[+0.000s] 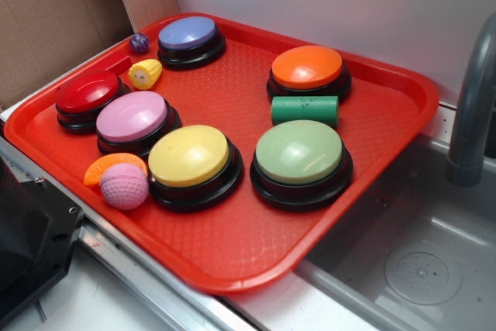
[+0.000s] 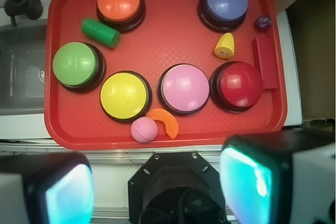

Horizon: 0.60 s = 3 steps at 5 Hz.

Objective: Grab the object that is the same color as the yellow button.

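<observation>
The object, a small yellow corn cob (image 1: 145, 74) (image 2: 224, 45), lies on the red tray (image 1: 232, 230) (image 2: 173, 35) between the blue button and the red button. The yellow button (image 1: 189, 156) (image 2: 124, 95) sits near the tray's front edge. In the wrist view my gripper (image 2: 157, 182) hangs high above the counter outside the tray's near edge, far from the corn. Its two teal-padded fingers (image 2: 68, 195) stand wide apart with nothing between them. The exterior view does not show the gripper.
Pink (image 2: 185, 88), red (image 2: 239, 84), blue (image 2: 226, 2), orange (image 2: 118, 1) and green (image 2: 75, 64) buttons crowd the tray. A green cylinder (image 2: 100, 32), pink ball (image 2: 144, 130), orange slice (image 2: 167, 121), purple ball (image 2: 262, 22) and red block (image 2: 265, 62) lie among them. A sink (image 1: 418, 269) borders the tray.
</observation>
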{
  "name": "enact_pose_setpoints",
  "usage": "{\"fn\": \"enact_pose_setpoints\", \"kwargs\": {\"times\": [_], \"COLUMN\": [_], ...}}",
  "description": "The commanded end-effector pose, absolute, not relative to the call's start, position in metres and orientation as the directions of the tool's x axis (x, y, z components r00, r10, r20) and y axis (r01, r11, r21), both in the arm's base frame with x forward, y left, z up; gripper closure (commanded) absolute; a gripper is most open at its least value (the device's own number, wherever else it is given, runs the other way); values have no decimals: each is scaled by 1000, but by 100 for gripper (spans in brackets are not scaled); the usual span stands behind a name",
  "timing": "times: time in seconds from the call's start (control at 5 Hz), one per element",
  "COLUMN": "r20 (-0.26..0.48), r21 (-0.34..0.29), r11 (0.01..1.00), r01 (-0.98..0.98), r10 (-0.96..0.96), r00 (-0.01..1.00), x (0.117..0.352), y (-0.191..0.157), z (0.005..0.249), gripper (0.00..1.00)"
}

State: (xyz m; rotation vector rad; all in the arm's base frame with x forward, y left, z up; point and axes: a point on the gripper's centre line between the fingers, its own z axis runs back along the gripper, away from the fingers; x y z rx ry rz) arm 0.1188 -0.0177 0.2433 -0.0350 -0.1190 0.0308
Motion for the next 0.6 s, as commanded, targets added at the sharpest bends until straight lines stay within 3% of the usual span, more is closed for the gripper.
{"fn": "enact_pose_setpoints", "kwargs": {"times": [0.0, 0.4], "r20": [118, 167], "r21": [-37, -26], "r11": [999, 995], "r01": [-29, -99], "r10": [33, 102], "r00": [992, 981], "x": [119, 156], "y": [-18, 11], "z": [243, 219], "gripper": [0, 0]}}
